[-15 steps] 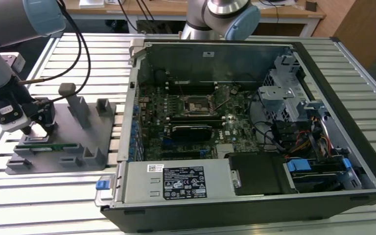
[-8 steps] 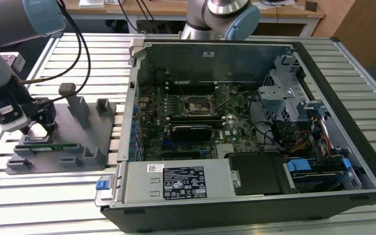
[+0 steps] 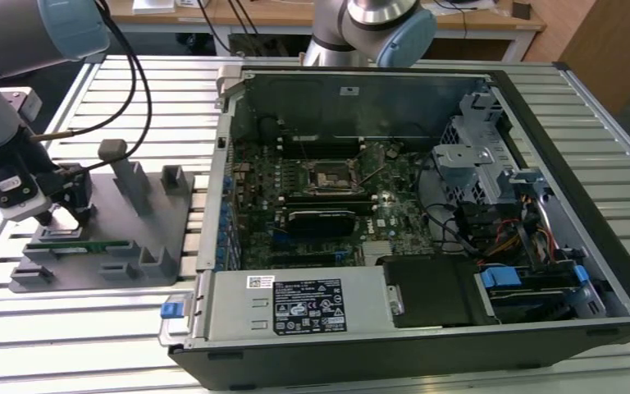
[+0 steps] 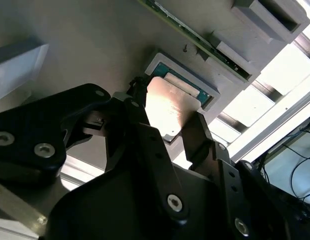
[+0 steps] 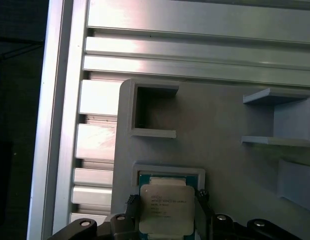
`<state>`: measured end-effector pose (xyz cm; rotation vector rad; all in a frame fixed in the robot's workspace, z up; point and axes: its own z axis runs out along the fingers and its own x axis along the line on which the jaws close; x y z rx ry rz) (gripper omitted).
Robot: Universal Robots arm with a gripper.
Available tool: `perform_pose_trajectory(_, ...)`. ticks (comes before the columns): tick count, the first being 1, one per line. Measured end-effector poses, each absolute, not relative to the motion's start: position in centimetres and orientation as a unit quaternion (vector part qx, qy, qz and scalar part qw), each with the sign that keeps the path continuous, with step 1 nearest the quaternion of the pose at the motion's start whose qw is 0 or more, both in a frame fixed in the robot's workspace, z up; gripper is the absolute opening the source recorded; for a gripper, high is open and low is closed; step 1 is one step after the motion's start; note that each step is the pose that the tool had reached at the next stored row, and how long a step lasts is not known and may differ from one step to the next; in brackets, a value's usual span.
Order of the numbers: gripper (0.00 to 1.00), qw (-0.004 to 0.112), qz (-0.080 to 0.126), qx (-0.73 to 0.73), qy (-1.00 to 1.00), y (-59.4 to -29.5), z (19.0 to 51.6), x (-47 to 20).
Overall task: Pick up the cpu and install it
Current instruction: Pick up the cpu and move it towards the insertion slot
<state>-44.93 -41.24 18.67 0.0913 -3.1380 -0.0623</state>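
Right, gripper (image 3: pixel 55 215) on the cpu (image 5: pixel 167 209) at the fixture (image 3: pixel 129 246).
Fingers (image 5: pixel 202 196) are narrow, one beside each opposite edge of the cpu, so I read it as loose, not pinched. The cpu is in its pocket (image 5: pixel 170 172) on the exterior view's left. It looks lined up within the pocket frame. Socket (image 3: pixel 323 174) is well apart, inside the case (image 3: pixel 425 361). Risks: the grip will be on thin edges only, so slight skew could let it slip or tip. A corner snagging the pocket wall would twist it between the fingers.
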Motion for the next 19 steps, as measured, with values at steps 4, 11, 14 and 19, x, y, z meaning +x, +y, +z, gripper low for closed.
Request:
perform_pose_trajectory(4,0.53,0.001,-0.020,0.029,-0.999,-41.2,19.0,-44.9)
perform_pose_trajectory(11,0.53,0.001,-0.020,0.029,-0.999,-41.2,20.6,-44.9)
perform_pose_trajectory(14,0.53,0.001,-0.020,0.029,-0.999,-41.2,21.1,-44.9)
perform_pose_trajectory(19,0.53,0.001,-0.020,0.029,-0.999,-41.2,21.2,-44.9)
